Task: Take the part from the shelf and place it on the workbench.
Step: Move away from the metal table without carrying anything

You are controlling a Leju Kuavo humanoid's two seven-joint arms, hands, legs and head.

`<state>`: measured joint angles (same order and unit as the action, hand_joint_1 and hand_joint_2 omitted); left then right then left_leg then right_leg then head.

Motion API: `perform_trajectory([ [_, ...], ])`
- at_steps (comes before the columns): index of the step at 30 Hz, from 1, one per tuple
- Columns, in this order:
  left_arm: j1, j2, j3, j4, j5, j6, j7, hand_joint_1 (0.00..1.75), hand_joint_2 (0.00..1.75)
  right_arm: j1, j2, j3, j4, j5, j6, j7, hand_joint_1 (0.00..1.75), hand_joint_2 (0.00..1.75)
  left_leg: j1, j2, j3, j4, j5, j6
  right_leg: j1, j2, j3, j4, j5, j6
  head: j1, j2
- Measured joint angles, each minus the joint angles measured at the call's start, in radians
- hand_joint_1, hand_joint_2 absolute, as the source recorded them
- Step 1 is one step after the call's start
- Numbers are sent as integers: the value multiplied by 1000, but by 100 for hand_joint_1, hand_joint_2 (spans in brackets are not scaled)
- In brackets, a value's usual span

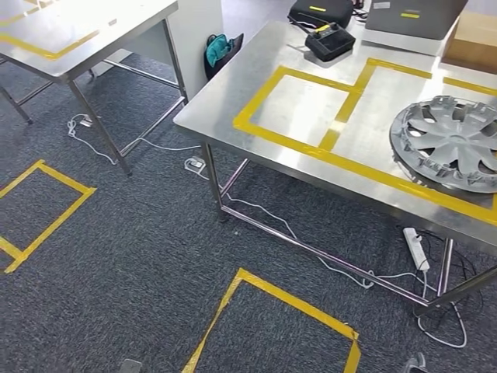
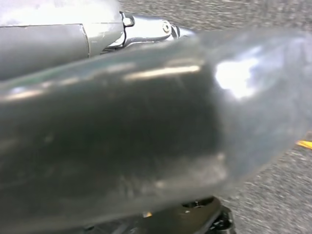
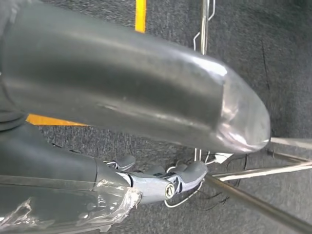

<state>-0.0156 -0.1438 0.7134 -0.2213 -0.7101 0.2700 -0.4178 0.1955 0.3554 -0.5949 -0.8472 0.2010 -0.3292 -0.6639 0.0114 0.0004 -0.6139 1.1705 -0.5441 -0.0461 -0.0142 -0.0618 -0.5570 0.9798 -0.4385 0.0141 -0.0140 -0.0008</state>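
On the steel workbench [image 1: 246, 93], grey wheel cover [image 1: 451, 144].

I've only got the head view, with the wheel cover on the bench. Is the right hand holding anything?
Observer: No. The right hand holds nothing, and its fingers lie straight, apart from the thumb.
Operator: What's beneath it?
Observer: Carpet, with a steel table bar and a white cable.
Operator: And the left hand?
Observer: The left hand has its thumb blurred across the lens, so I cannot tell whether it is open.

Bare taped square [image 1: 299, 105] between hubcap [image 1: 450, 141] and black case [image 1: 330, 40]
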Motion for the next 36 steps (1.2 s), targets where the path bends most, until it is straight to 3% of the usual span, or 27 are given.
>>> perform_trajectory([
  [2, -2, -3, -2, 0, -15, 6, 2, 0, 0, -6, 1, -6, 7, 9, -10, 1, 0, 0, -2, 41, 78, -143, 59, 4, 4, -21, 0, 6, -1, 7, -1, 0],
  [3, -5, -5, -3, 0, -22, 10, 5, 0, 0, -8, 1, -9, 10, 14, -15, 2, 0, 0, -3, 56, 101, -191, 74, 9, 7, -31, -1, 8, -1, 12, 0, 0],
  [4, -7, -9, -4, 0, -29, 13, 8, 0, 0, -11, 1, -12, 13, 19, -21, 3, 0, 0, -5, 63, 109, -212, 78, 16, 10, -40, -2, 10, -1, 18, 1, 0],
  [6, -5, -13, -7, 0, -44, 21, 13, 0, 0, -19, 2, -16, 21, 27, -32, 6, 0, 0, -8, 44, 100, -214, 81, 33, 9, -56, -1, 9, 1, 30, 3, 0],
  [7, -2, -15, -8, 0, -50, 24, 14, 0, 0, -23, 2, -18, 24, 29, -35, 6, 0, 0, -8, 35, 98, -214, 84, 41, 6, -47, -4, 15, -4, 37, 4, 0],
  [9, -1, -17, -12, 0, -61, 27, 14, 0, 0, -27, 2, -21, 30, 31, -40, 6, 0, 0, -5, 16, 94, -215, 93, 54, 2, 3, -29, 74, -49, 47, 7, 0],
  [11, -3, -22, -19, 0, -70, 27, 14, 0, 0, -26, 2, -25, 36, 32, -43, 6, 0, 0, -6, -5, 86, -214, 98, 62, 3, 50, -84, 211, -126, 49, 11, 0],
  [12, -4, -24, -22, 0, -73, 27, 14, 0, 0, -26, 2, -28, 40, 32, -45, 7, 0, 0, -7, -18, 82, -214, 101, 64, 4, 57, -110, 275, -152, 48, 12, 0],
  [13, -3, -26, -24, 0, -74, 26, 14, 0, 0, -25, 2, -30, 42, 32, -47, 7, 0, 0, -8, -31, 80, -213, 103, 64, 5, 60, -123, 309, -160, 47, 12, 0],
  [14, -1, -27, -25, 0, -74, 26, 14, 0, 0, -25, 2, -31, 45, 32, -48, 7, 0, 0, -9, -46, 79, -213, 104, 64, 5, 62, -115, 301, -147, 44, 12, 0],
  [15, 0, -29, -26, 0, -74, 26, 14, 0, 0, -26, 2, -32, 47, 32, -50, 7, 0, 0, -9, -60, 79, -212, 106, 62, 4, 67, -88, 251, -117, 41, 12, 0],
  [17, -2, -33, -27, 0, -74, 27, 14, 0, 0, -26, 2, -33, 49, 31, -53, 7, 0, 0, -10, -88, 76, -207, 107, 57, 0, 108, -10, 104, -59, 36, 12, 0],
  [19, -5, -39, -29, 0, -75, 29, 14, 0, 0, -27, 2, -34, 49, 28, -57, 9, 0, 0, -9, -112, 68, -203, 110, 46, -3, 143, 31, 25, -45, 32, 12, 0],
  [20, -4, -41, -30, 0, -75, 29, 14, 0, 0, -27, 2, -35, 50, 27, -58, 10, 0, 0, -7, -123, 62, -202, 114, 39, -2, 144, 34, 19, -49, 28, 12, 0],
  [22, 0, -44, -30, 0, -75, 29, 14, 0, 0, -28, 2, -37, 50, 26, -59, 11, 0, 0, -3, -132, 52, -200, 117, 27, 0, 122, 35, 19, -43, 16, 12, 0],
  [23, 1, -45, -30, 0, -75, 30, 15, 0, 0, -28, 3, -37, 50, 26, -59, 11, 0, 0, -3, -116, 43, -186, 107, 22, 0, 110, 34, 17, -40, 9, 9, 0],
  [24, 1, -47, -30, 0, -75, 30, 16, 0, 0, -28, 3, -38, 50, 26, -61, 11, 0, 0, -5, -90, 26, -152, 85, 18, -1, 96, 34, 14, -38, 4, 6, 0],
  [26, -5, -53, -30, 0, -75, 34, 22, 0, 0, -25, 3, -40, 50, 25, -66, 12, 0, 0, -7, -33, -35, -26, 18, 11, 1, 64, 34, 12, -37, -2, 0, 0],
  [28, -8, -60, -30, 0, -76, 39, 29, 0, 0, -22, 3, -42, 50, 23, -71, 13, 0, 0, -6, -14, -86, 84, -21, 8, 3, 30, 32, 12, -38, -4, 0, 0],
  [29, -7, -63, -30, 0, -76, 40, 31, 0, 0, -22, 3, -43, 50, 23, -72, 14, 0, 0, -5, -10, -88, 92, -14, 7, 4, 16, 32, 12, -39, -4, -1, 0],
  [31, -5, -66, -30, 0, -79, 42, 31, 0, 0, -24, 3, -44, 50, 24, -73, 15, 0, 0, -5, 9, -31, -7, 45, 11, 5, -10, 34, 12, -40, -3, -1, 0],
  [33, -9, -69, -30, -2, -85, 43, 32, 0, 0, -23, 3, -46, 50, 28, -70, 19, 0, 0, -10, 57, 45, -143, 93, 17, 10, -33, 37, 14, -45, 4, -1, 0],
  [35, -14, -73, -31, -4, -94, 43, 38, 0, 0, -22, 3, -51, 49, 32, -65, 24, 0, 0, -15, 76, 70, -197, 102, 26, 15, -55, 39, 16, -48, 15, 1, 0],
  [36, -14, -75, -31, -5, -97, 43, 44, 0, 0, -22, 3, -54, 49, 33, -62, 27, 0, 0, -17, 62, 66, -199, 103, 32, 15, -67, 41, 15, -48, 20, 1, 0],
])
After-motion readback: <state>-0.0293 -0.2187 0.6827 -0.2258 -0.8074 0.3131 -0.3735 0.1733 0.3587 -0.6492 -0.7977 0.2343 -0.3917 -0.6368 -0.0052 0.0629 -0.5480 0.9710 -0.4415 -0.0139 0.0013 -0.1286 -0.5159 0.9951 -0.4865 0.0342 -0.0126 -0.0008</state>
